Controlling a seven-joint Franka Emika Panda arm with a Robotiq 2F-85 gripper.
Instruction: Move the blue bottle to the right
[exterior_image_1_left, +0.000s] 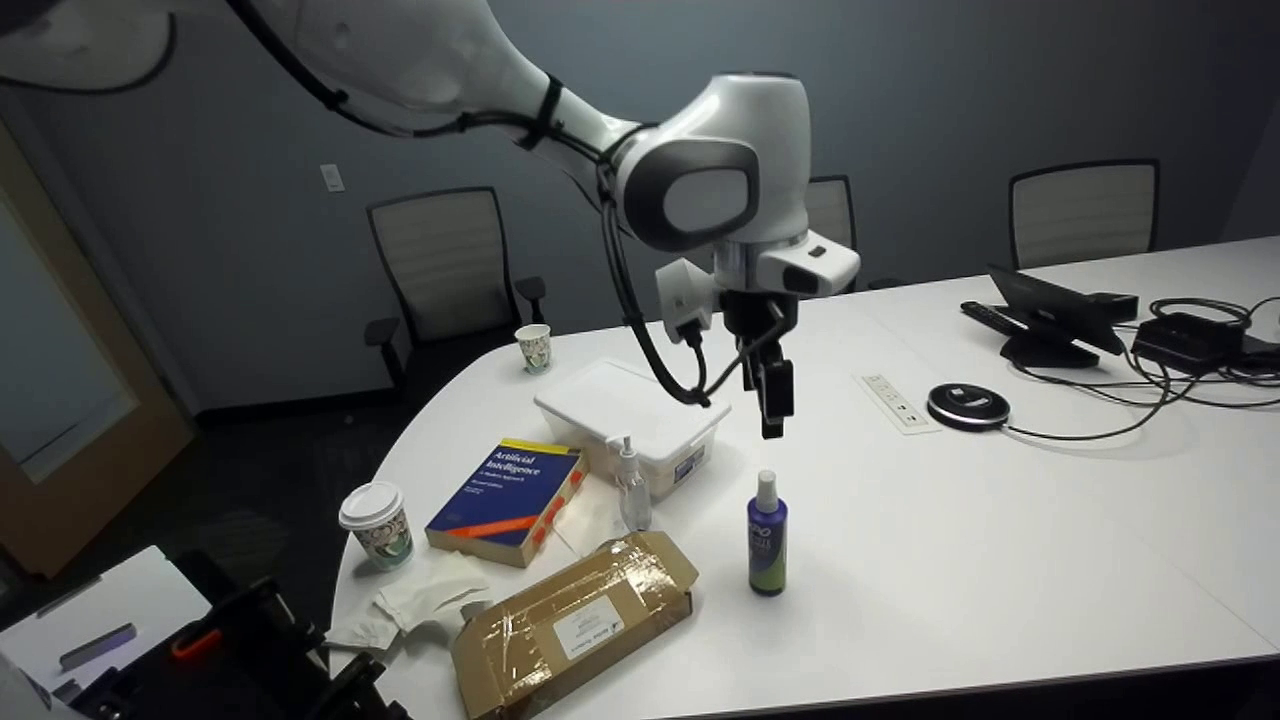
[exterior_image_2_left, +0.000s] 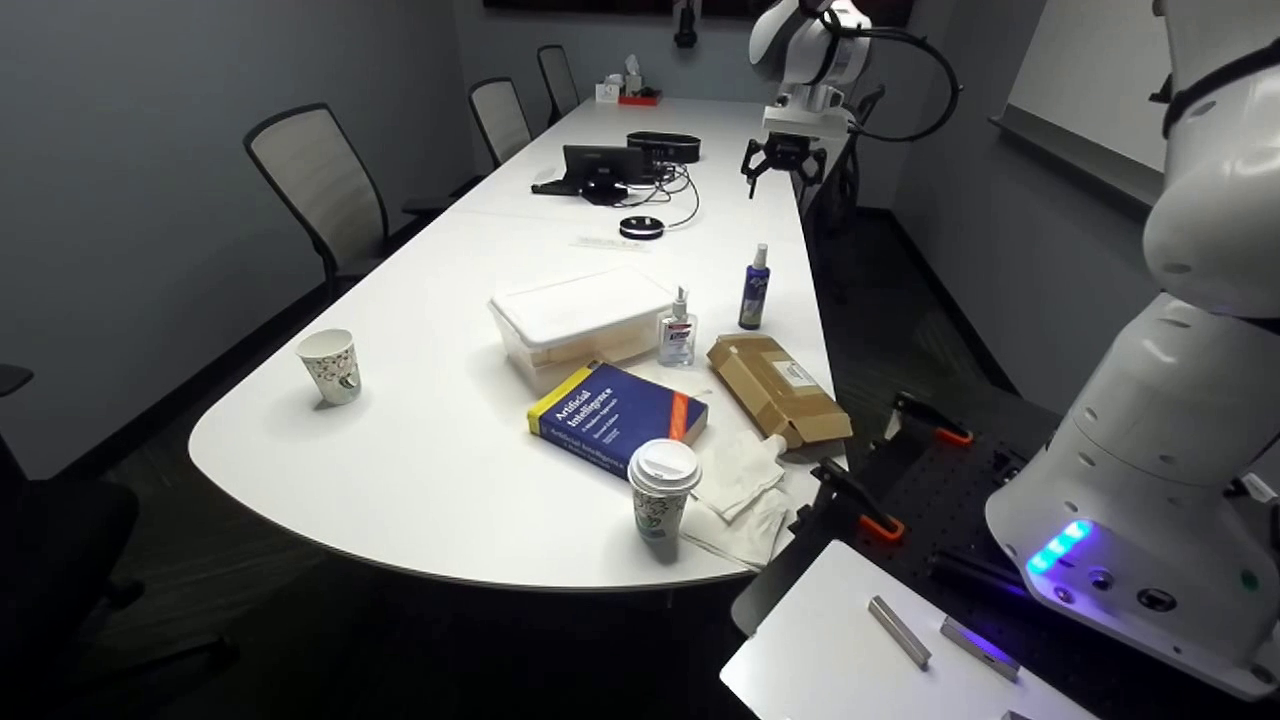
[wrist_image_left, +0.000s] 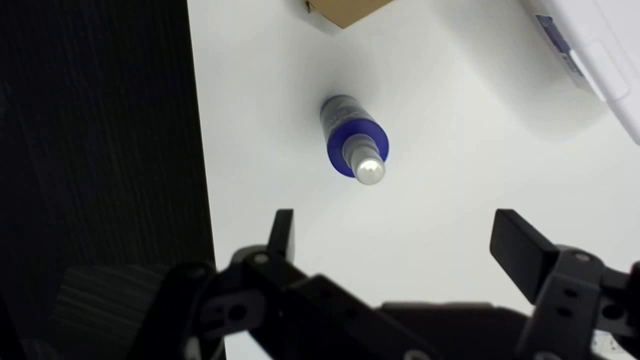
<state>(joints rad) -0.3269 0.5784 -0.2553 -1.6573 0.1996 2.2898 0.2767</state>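
The blue bottle (exterior_image_1_left: 767, 545) stands upright on the white table, a slender dark blue bottle with a whitish cap and a greenish lower label. It also shows in an exterior view (exterior_image_2_left: 754, 295) near the table's long edge. In the wrist view the bottle (wrist_image_left: 351, 130) is seen from above, ahead of the fingertips. My gripper (exterior_image_1_left: 776, 410) is above the table, higher than the bottle's cap and apart from it. It also hangs there in an exterior view (exterior_image_2_left: 783, 178). In the wrist view the gripper (wrist_image_left: 392, 237) has its fingers wide apart with nothing between them.
A cardboard box (exterior_image_1_left: 580, 620) lies beside the bottle. A clear pump bottle (exterior_image_1_left: 634, 495), a lidded white bin (exterior_image_1_left: 630, 410), a blue book (exterior_image_1_left: 505, 500) and paper cups (exterior_image_1_left: 378, 525) stand farther off. A black round device (exterior_image_1_left: 968, 405) with a cable lies beyond. The table edge (wrist_image_left: 202, 150) runs near the bottle.
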